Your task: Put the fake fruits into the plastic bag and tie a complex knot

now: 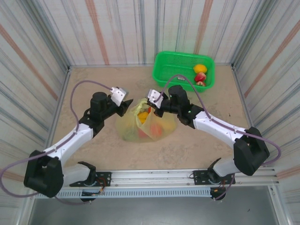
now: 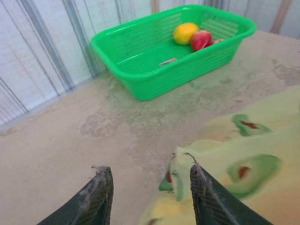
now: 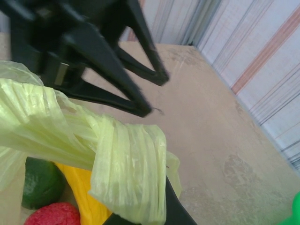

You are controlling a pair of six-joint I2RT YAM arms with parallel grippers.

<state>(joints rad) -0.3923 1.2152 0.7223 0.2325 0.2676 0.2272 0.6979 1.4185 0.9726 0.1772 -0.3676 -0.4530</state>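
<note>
**A:** We log the plastic bag (image 1: 149, 127) mid-table: thin, crinkly, pale yellow-green, slumped in a round heap over the fake fruits (image 1: 144, 117).

**B:** Agreed. Inside we see a smooth dark green fruit (image 3: 40, 183) beside a pebbled red one (image 3: 51, 214). A glossy lemon (image 1: 200, 69) sits in the rigid green mesh basket (image 1: 164, 70), far right.

**A:** Jaws?

**B:** Left gripper (image 2: 150, 187) is spread, with nothing between the jaws. One ribbed finger (image 2: 204, 197) sits at the bag's edge. Right gripper (image 1: 155, 111) is pressed together, pinching a bunched, pleated strip of the bag at its top.

**A:** Surface?

**B:** We note a matte, sandy table (image 1: 93, 84), blotchy in places. Striped pale wall panels (image 1: 117, 28) stand on three sides, and a metal rail (image 1: 154, 176) runs along the near edge.
</note>
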